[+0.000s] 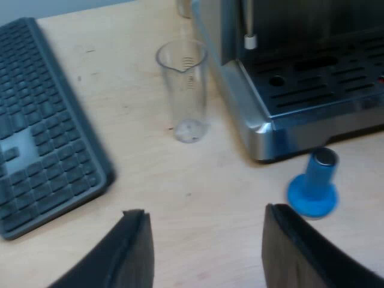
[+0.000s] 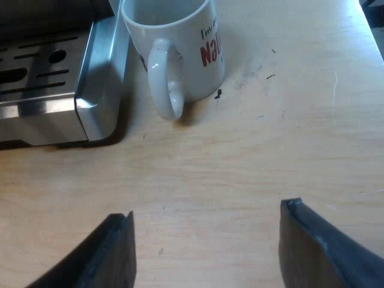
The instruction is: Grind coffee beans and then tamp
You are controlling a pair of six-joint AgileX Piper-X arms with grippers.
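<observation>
Left claw (image 1: 204, 231) and right claw (image 2: 207, 225) hang released and empty above the table (image 1: 198, 192); by the look of things, no part of the job is begun.
The coffee machine (image 1: 312, 90) stands with its drip tray toward both arms, and a dark keyboard (image 1: 42, 126) lies well apart from it. A white mug (image 2: 174, 42) sits just beside one tray corner, ahead of the right claw; an empty measuring glass (image 1: 185, 90) stands near the other side. The blue tamper (image 1: 315, 186) stands base down just beside the tray's front corner, near the left claw. Grinding comes first, I judge, so the next move calls for an arm to rise toward the machine's front, tamper left for later.
</observation>
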